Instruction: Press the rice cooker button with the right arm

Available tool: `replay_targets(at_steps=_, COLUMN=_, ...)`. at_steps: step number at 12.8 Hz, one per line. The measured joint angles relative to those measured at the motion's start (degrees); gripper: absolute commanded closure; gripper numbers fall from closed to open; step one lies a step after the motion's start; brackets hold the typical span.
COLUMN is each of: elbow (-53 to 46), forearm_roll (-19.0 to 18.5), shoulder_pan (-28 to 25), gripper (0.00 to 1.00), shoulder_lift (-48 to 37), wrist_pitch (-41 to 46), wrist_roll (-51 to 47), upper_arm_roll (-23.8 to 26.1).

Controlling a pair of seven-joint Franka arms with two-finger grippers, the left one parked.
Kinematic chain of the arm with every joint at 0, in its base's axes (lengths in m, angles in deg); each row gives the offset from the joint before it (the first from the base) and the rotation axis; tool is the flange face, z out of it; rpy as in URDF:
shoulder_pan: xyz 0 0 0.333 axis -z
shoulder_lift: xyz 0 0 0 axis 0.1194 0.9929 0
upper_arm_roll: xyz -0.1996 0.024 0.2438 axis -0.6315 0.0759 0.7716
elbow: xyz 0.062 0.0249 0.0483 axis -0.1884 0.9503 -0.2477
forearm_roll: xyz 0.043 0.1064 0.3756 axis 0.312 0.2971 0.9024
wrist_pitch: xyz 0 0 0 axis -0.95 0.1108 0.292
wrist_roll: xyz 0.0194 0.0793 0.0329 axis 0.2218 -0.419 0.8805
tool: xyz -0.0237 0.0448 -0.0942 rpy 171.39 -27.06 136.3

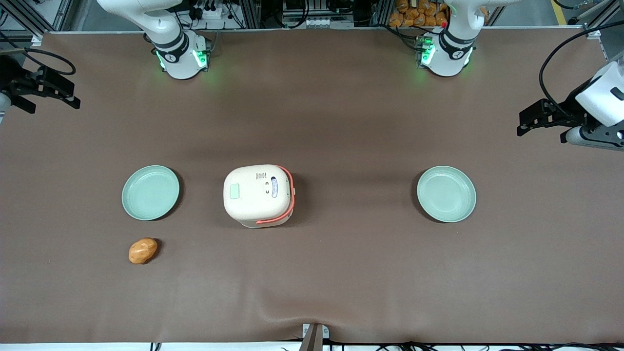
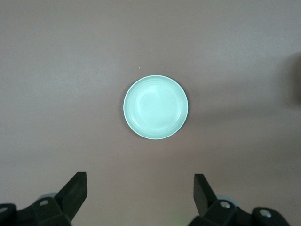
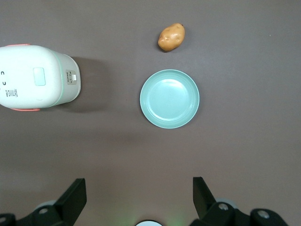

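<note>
The cream-white rice cooker (image 1: 258, 195) stands mid-table with its lid shut and its coral-orange handle folded down. The pale green button (image 1: 235, 191) sits flush on the lid, on the side toward the working arm. Both also show in the right wrist view: the cooker (image 3: 35, 77) and the button (image 3: 39, 76). My right gripper (image 1: 53, 90) hovers high at the working arm's end of the table, well away from the cooker. In its wrist view the gripper (image 3: 138, 190) is open and empty, with bare table under it.
A green plate (image 1: 150, 192) lies beside the cooker toward the working arm, also in the right wrist view (image 3: 170, 99). A potato (image 1: 143, 250) lies nearer the front camera than that plate. A second green plate (image 1: 446, 193) lies toward the parked arm.
</note>
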Motion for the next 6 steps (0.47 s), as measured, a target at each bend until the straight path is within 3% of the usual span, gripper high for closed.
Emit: replay_targets(at_steps=6, elbow=-0.4, forearm_roll=0.0, shoulder_pan=-0.1, gripper=0.00, shoulder_lift=0.0, wrist_pitch=0.0, wrist_roll=0.0, upper_arm_roll=0.0)
